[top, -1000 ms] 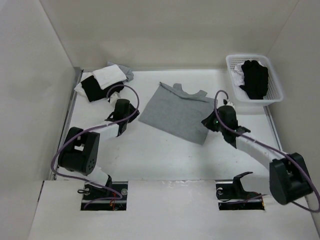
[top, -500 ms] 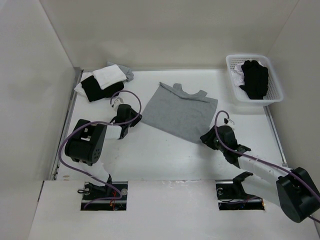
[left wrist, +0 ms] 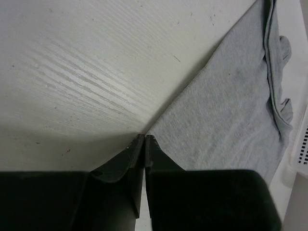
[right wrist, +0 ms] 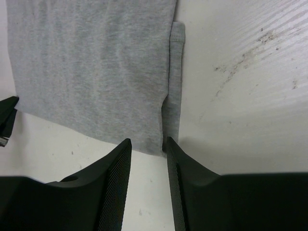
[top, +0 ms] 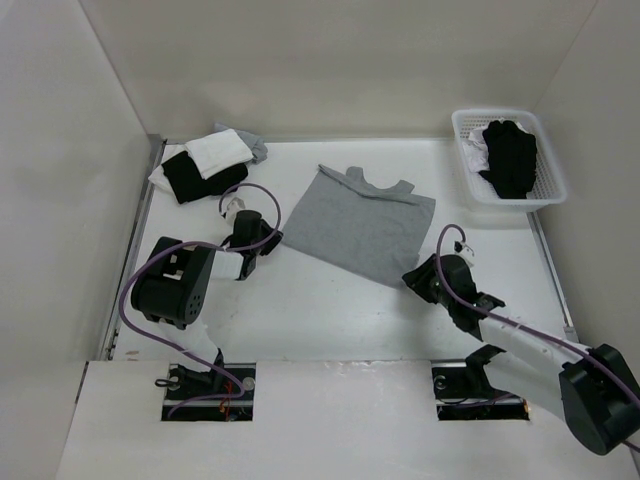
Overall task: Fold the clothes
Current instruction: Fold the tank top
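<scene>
We see the grey tank top lying flat on the middle of the white, grain-streaked tabletop. It is a soft heathered knit with a scooped neck. The left gripper has its smooth black jaws pressed together at the cloth's left corner; we cannot tell whether they pinch fabric. The right gripper has its ridged jaws apart, straddling the near corner and gripping nothing.

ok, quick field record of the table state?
garment: grey tank top, flat mid-table, straps at far end
left fingers: shut at its left corner; pinch unclear
right fingers: open, either side of its near right corner
basket: white, far right, black garment inside
far left: folded black and white pieces
</scene>
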Available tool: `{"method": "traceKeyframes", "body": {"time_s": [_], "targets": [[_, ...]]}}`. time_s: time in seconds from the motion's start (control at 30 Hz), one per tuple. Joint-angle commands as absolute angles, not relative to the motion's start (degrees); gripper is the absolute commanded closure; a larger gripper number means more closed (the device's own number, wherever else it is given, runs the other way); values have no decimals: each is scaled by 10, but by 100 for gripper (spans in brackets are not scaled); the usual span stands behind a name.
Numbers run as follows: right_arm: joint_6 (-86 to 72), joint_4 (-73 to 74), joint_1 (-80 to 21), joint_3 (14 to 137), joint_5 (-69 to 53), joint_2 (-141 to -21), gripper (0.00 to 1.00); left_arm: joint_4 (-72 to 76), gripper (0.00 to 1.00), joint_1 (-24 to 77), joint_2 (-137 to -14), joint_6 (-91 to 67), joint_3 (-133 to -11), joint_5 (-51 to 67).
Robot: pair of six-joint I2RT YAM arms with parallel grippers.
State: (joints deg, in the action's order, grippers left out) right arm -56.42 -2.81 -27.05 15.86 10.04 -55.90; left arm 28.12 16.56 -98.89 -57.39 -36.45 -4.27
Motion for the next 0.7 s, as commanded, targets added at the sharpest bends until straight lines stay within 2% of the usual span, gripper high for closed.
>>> {"method": "traceKeyframes", "body": {"time_s": [0.0, 0.4, 0.67], "targets": [[-592, -18, -289, 149, 114, -555, 61, 297, 98, 156, -978, -584, -343, -46], [-627, -6, -309, 163, 140, -590, 66, 322, 99, 145, -955, -605, -299, -32], [-660, -13, -335, 195, 141, -677, 69, 353, 99, 127, -938, -628, -249, -32]]}}
